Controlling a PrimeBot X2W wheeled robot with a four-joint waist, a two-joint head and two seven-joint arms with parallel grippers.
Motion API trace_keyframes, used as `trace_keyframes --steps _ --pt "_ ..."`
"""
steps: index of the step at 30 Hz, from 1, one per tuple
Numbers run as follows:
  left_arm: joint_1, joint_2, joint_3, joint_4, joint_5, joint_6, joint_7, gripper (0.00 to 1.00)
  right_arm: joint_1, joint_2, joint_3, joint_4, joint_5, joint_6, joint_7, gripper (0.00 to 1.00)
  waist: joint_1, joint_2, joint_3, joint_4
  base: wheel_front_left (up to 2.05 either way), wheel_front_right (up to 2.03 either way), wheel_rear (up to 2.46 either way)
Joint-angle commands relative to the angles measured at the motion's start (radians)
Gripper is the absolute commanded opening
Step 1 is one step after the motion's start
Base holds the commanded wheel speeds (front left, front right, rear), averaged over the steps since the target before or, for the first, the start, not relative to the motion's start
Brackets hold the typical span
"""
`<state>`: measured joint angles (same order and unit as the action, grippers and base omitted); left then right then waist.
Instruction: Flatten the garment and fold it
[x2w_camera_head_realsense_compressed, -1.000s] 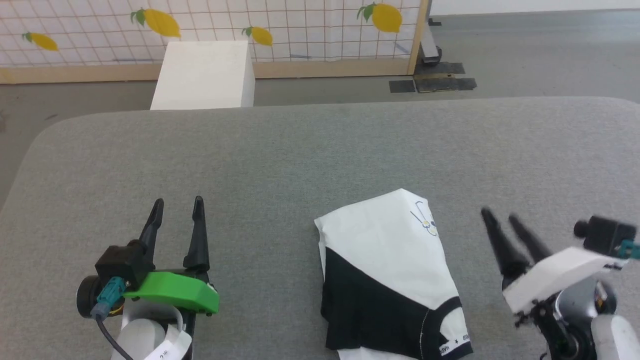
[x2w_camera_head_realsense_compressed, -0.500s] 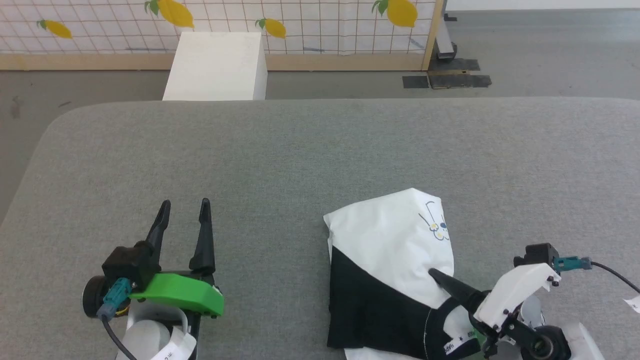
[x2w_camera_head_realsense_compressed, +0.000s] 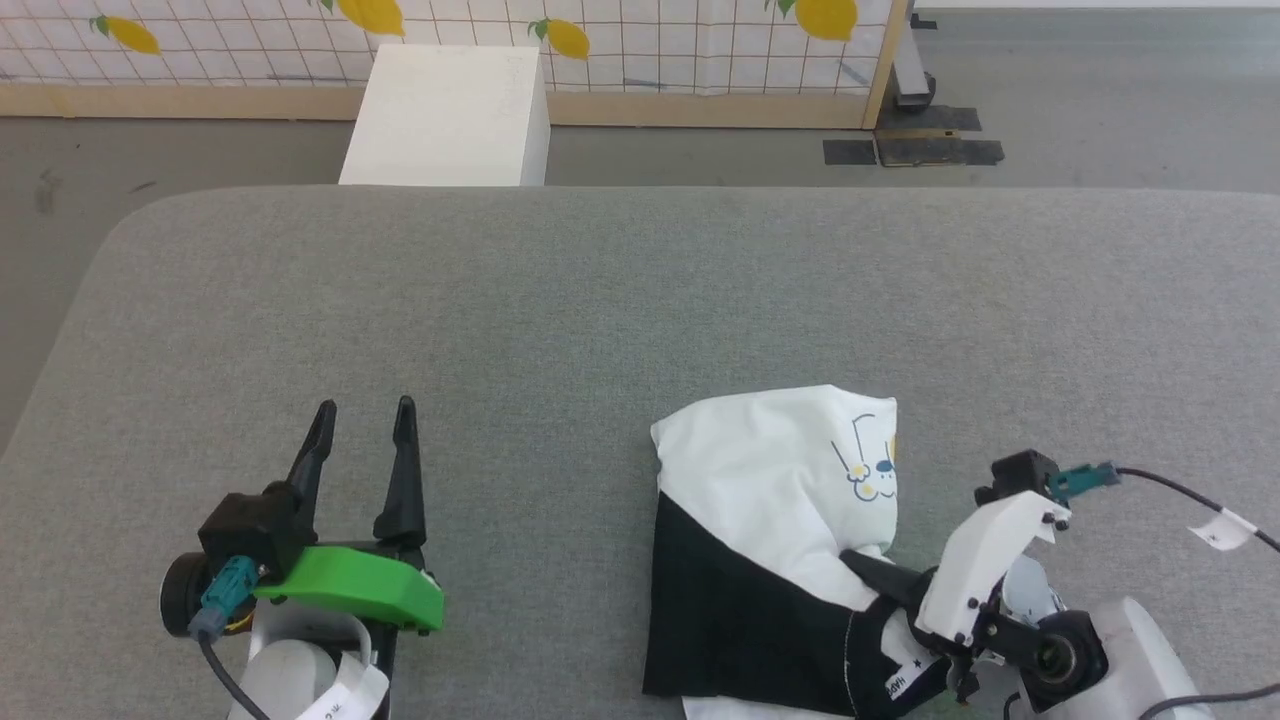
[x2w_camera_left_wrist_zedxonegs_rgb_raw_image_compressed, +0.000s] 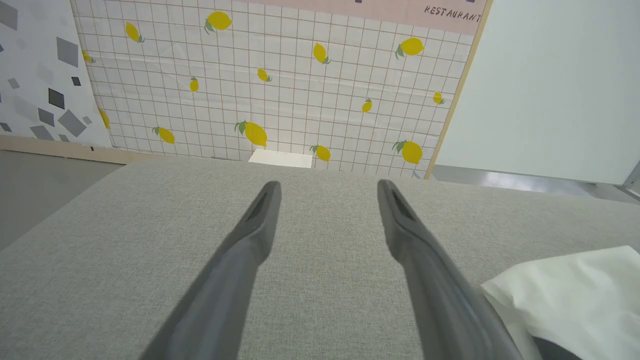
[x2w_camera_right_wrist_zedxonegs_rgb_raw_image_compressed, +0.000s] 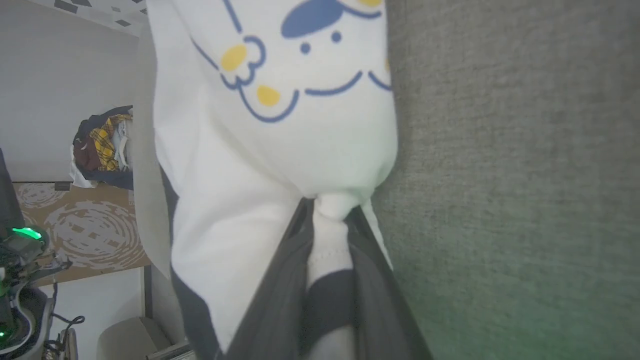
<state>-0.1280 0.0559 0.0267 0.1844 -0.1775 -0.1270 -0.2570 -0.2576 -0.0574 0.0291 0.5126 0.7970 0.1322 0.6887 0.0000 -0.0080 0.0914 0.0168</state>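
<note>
The garment (x2w_camera_head_realsense_compressed: 770, 530), a white T-shirt with black parts and a small blue and yellow cartoon print, lies bunched on the grey table (x2w_camera_head_realsense_compressed: 600, 300) near the front right. My right gripper (x2w_camera_head_realsense_compressed: 862, 566) comes in from the right and is shut on a pinch of the garment's (x2w_camera_right_wrist_zedxonegs_rgb_raw_image_compressed: 280, 150) white cloth; in the right wrist view the cloth is squeezed between the fingers (x2w_camera_right_wrist_zedxonegs_rgb_raw_image_compressed: 280, 280). My left gripper (x2w_camera_head_realsense_compressed: 362, 412) rests open at the front left, well apart from the shirt. Its two spread fingers (x2w_camera_left_wrist_zedxonegs_rgb_raw_image_compressed: 260, 230) point across bare table, with a corner of the garment (x2w_camera_left_wrist_zedxonegs_rgb_raw_image_compressed: 565, 295) at the lower right.
A white box (x2w_camera_head_realsense_compressed: 450, 115) stands on the floor beyond the table's far edge. Behind it runs a lemon-patterned grid panel (x2w_camera_head_realsense_compressed: 640, 40) with a wooden base. Dark mats (x2w_camera_head_realsense_compressed: 915, 150) lie on the floor at the back right. Bare table stretches over the middle and far side.
My right gripper swung in from beside the shirt onto its right edge and shut on the white cloth, bunching it. The head camera shifted a little. The left gripper stayed put.
</note>
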Motion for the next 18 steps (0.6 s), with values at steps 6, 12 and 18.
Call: trace_keyframes --steps 6,12,18 --pt "-0.001 -0.005 0.016 -0.016 -0.004 -0.003 -0.005 1.0 -0.026 0.0 0.038 -0.113 -0.225 -0.002 0.072 0.0 0.0 0.0077 0.021 -0.051 0.0 0.0 0.0" --pt "-0.025 -0.002 0.019 -0.037 0.006 -0.003 -0.005 1.0 -0.104 -0.106 0.161 -0.239 -0.489 -0.002 0.147 0.0 0.0 0.0077 0.072 -0.156 0.0 0.0 0.0" --pt "-0.079 0.012 -0.006 -0.075 0.023 -0.004 -0.005 1.0 -0.229 -0.205 0.22 -0.248 -0.61 -0.002 0.136 0.0 0.0 0.0077 0.159 -0.277 0.0 0.0 0.0"
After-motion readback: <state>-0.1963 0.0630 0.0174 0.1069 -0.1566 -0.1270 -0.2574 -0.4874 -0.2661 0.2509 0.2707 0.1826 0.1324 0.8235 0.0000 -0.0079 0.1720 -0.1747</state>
